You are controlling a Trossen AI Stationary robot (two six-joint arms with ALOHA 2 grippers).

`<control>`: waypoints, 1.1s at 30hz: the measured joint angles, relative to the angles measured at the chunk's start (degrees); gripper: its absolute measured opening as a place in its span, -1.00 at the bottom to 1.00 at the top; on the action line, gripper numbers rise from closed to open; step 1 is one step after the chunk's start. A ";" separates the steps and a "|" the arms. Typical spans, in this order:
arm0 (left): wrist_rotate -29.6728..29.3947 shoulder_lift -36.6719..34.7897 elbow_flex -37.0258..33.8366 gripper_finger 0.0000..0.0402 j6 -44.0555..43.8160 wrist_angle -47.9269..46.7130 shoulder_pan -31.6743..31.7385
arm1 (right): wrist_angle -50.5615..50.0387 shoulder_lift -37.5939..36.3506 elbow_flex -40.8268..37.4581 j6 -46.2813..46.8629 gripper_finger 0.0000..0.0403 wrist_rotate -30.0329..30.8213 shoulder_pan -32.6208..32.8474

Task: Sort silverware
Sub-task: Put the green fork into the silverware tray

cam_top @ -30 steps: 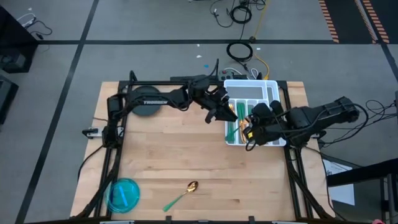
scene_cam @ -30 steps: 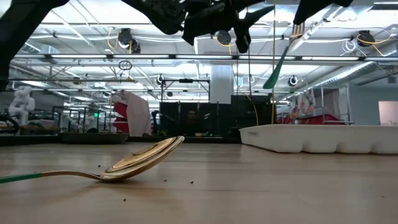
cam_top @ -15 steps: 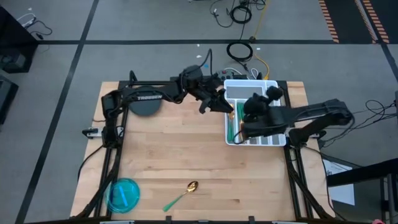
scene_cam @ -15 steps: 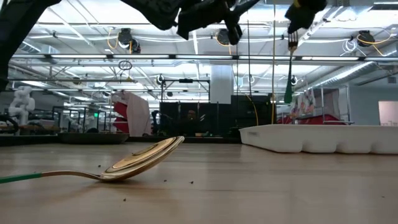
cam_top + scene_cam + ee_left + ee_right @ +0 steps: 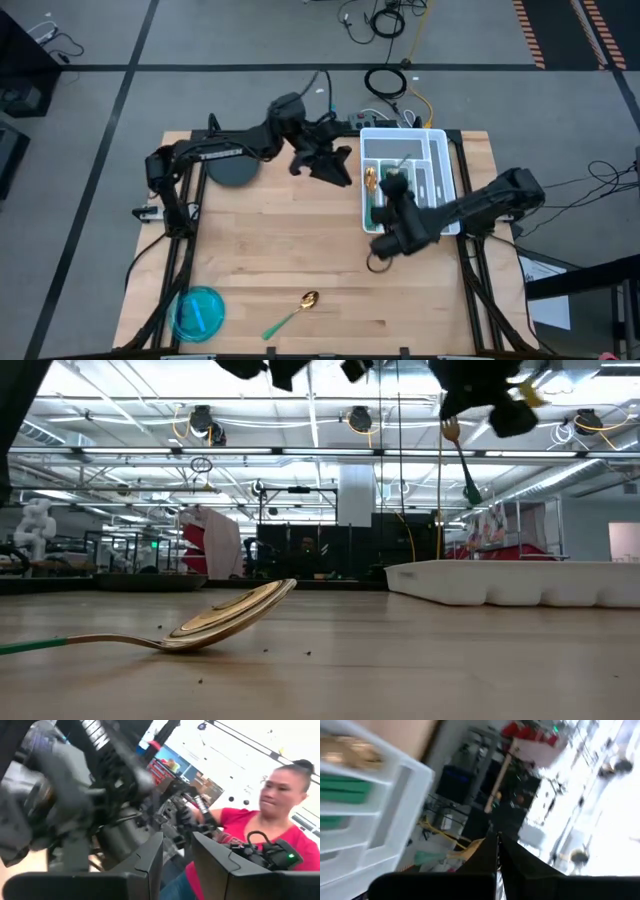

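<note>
the right gripper (image 5: 480, 390), fingers pinched together on a fork (image 5: 458, 458) by its gold head, hangs it handle-down over the left side of the white tray (image 5: 440, 140); next it must be lowered into the matching slot. the left gripper (image 5: 330, 160), part open and empty, is moving up and away from the tray. one spoon (image 5: 292, 314) lies well apart from the tray.
</note>
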 joint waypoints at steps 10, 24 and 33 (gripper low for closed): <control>-2.03 -8.65 0.04 -0.46 -0.54 0.05 0.00 | -0.07 -0.24 -11.00 -6.73 -1.00 -12.97 12.41; 11.62 -22.92 0.04 -0.46 -6.13 -1.95 5.88 | -0.02 -4.26 -12.61 -14.38 -1.00 -22.05 20.50; 9.14 -33.68 0.09 -0.46 3.58 -1.71 16.45 | 5.40 -4.22 -12.61 -27.55 -1.00 -22.44 19.89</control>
